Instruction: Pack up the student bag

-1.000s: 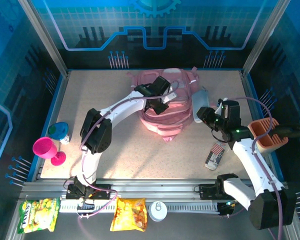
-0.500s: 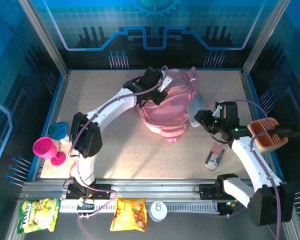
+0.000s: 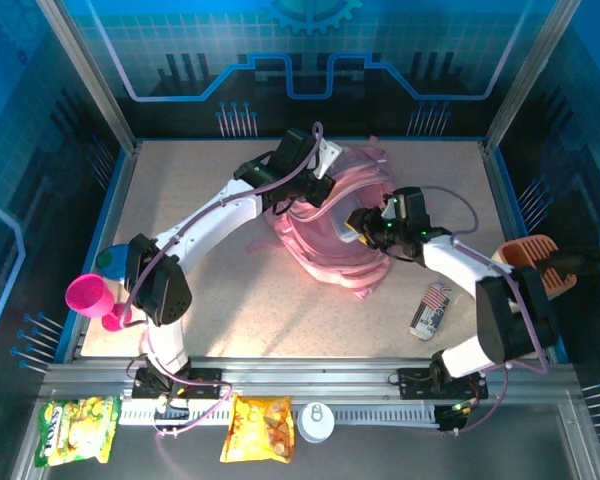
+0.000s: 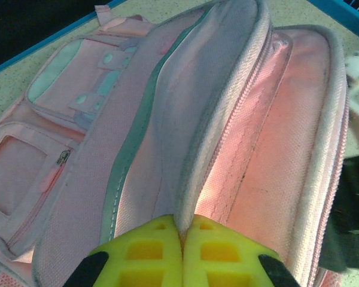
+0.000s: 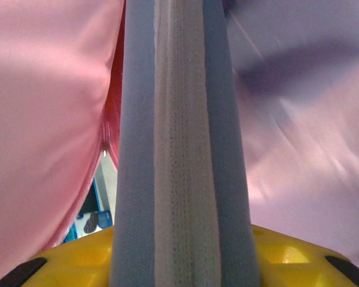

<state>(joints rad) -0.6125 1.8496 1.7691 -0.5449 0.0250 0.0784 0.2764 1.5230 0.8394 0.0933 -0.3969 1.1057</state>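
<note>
Student bag (image 3: pixel 330 245): pink, on the table (image 3: pixel 220 300) toward its far edge, mouth lifted. Left gripper (image 4: pixel 180 226): fingers pinched tight on a fold of the bag's opening rim. Right gripper (image 3: pixel 360 222): fingers part-closed on a grey pouch (image 5: pixel 179 149), inside the pink lining. Risk: the fold may slip from the left pinch and the mouth collapse on the pouch. Change: a second ago the pouch was beside the bag, which lay flatter
</note>
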